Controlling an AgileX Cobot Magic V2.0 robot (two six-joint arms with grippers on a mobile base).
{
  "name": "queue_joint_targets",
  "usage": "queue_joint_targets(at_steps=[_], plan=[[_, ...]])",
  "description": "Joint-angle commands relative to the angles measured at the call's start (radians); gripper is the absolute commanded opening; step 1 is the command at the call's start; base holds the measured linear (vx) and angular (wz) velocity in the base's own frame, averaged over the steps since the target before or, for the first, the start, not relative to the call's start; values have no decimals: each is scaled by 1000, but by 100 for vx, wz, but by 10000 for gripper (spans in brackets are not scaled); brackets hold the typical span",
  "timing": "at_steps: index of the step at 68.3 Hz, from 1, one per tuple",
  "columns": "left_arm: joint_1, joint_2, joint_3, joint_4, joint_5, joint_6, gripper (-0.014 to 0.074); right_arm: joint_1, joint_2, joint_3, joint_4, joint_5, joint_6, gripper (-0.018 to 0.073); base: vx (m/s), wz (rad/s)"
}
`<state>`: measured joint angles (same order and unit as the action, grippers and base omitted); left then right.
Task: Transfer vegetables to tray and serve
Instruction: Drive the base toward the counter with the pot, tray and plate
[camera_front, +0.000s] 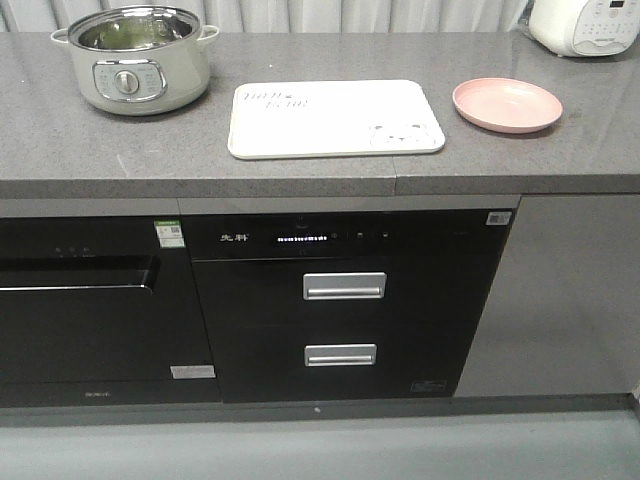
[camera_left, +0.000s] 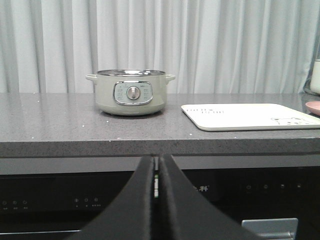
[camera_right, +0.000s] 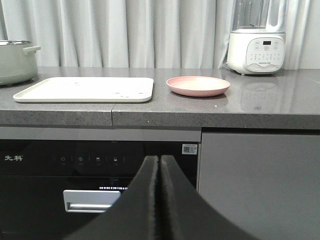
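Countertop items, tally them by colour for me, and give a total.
Pale green: 1, the electric pot
Cream or white: 2, the tray and the countertop appliance
Pink: 1, the plate
Total: 4

My left tool has its two black fingers brought together, with only a hairline slit between them near the tips. It points straight ahead and is held level. My right tool is posed the same way, both black fingers pressed flat against each other, aimed forward and level. I cannot see the arms and wrists behind them.
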<state>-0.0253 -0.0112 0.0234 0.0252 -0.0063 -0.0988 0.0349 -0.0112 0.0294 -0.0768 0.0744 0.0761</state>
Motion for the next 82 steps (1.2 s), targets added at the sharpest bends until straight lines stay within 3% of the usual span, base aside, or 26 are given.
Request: queue_joint_targets(at_steps=[1,82], plan=[[2,-15,26,-9,-72,-9,-8,-5,-2,8,-2,-74,-4,-7,22,1],[2,-15,26,-9,-72,-9,-8,-5,-2,8,-2,-74,-4,-7,20,-1]])
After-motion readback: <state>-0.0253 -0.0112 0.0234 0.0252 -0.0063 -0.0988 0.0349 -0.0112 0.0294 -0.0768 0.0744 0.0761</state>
